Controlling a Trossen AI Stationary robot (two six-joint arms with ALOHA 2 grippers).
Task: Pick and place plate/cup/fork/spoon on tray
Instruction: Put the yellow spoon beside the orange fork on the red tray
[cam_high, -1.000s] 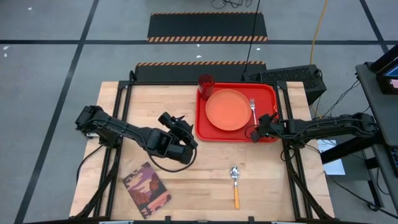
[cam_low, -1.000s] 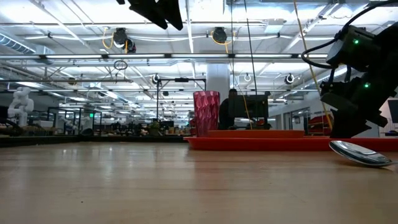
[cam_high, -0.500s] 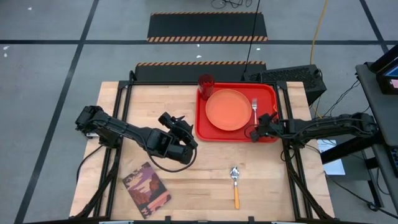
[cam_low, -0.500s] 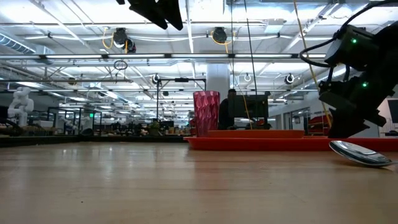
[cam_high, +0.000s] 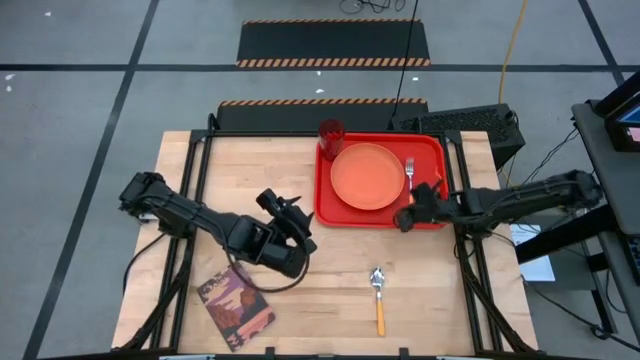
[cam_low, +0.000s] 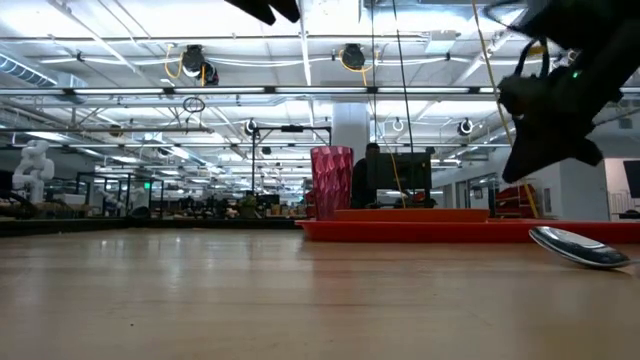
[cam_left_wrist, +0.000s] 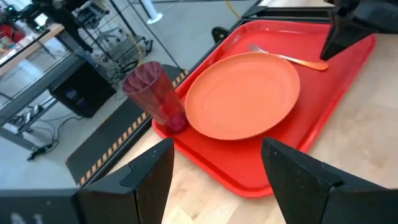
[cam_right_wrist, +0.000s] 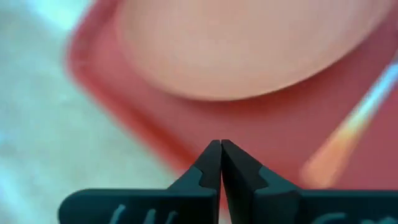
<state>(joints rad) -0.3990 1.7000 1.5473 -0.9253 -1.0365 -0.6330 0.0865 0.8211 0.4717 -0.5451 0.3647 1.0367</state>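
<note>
Fingers of the right gripper (cam_high: 404, 219) were pressed together, empty, over the tray's (cam_high: 330, 215) near rim; the spoon (cam_high: 378, 297) lay nearer, handle pointing away from the tray, closer to this arm.

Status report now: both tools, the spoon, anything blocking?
Right tool shut, empty, above tray front edge. Left tool open, facing tray. Spoon on table, outside tray. Nothing blocking it.

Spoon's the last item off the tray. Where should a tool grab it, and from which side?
Grip the spoon mid-handle, from straight above, fingers across the handle. It lies flat on bare wood, bowl toward the tray, so the thin orange handle is the narrow, graspable part, probably easier than the rounded bowl.
</note>
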